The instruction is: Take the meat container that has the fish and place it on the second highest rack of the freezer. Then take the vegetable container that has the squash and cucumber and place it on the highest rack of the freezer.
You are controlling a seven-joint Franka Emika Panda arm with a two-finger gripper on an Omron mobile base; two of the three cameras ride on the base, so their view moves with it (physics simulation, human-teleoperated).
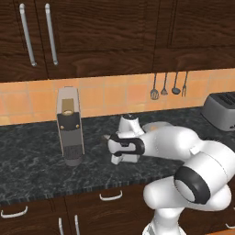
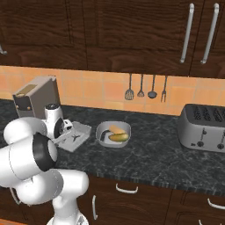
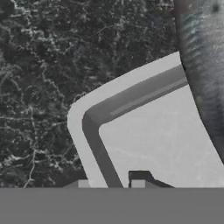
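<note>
The meat container (image 2: 79,135) is a flat grey tray on the dark counter, just left of a grey bowl (image 2: 113,133). That bowl is the vegetable container, with the yellow squash (image 2: 116,129) and the green cucumber (image 2: 118,137) in it. In the hand view the tray's rounded corner (image 3: 81,114) lies below me. The silver-grey fish (image 3: 203,65) lies along the tray's right side. My gripper (image 3: 110,184) straddles the tray's rim, one fingertip (image 3: 83,183) outside and the other inside, still open around that wall. The freezer and its racks are out of view.
A coffee machine (image 1: 69,126) stands at the left on the counter, close to my arm. A toaster (image 2: 204,127) sits at the far right. Kitchen utensils (image 2: 146,88) hang on the tiled wall, with dark wood cupboards above and drawers below.
</note>
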